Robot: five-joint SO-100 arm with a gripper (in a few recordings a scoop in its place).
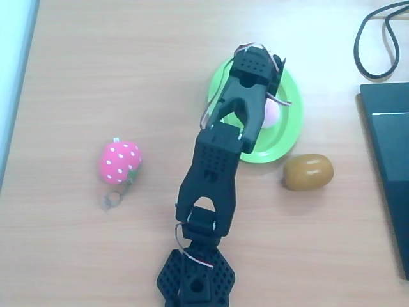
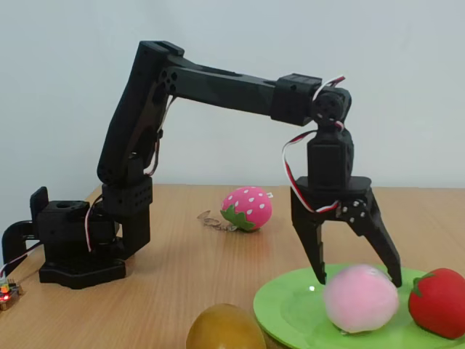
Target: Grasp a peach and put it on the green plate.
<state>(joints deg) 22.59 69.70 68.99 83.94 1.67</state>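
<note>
The pale pink peach (image 2: pixel 361 298) rests on the lime-green plate (image 2: pixel 290 309), near its middle. My gripper (image 2: pixel 357 278) hangs open straight above it, pointing down, with one black fingertip (image 2: pixel 320 273) at each upper side of the peach and nothing gripped. From overhead, my black arm (image 1: pixel 246 96) reaches across the green plate (image 1: pixel 291 137) and covers most of it. A sliver of the peach (image 1: pixel 273 116) shows beside the wrist.
A red tomato (image 2: pixel 439 302) sits on the plate's right side. The pink white-dotted strawberry (image 1: pixel 120 162) with keyring lies left of the arm. A brown-yellow fruit (image 1: pixel 308 171) lies just off the plate's near right rim. A black device (image 1: pixel 386 160) and cable (image 1: pixel 377 38) are at the right.
</note>
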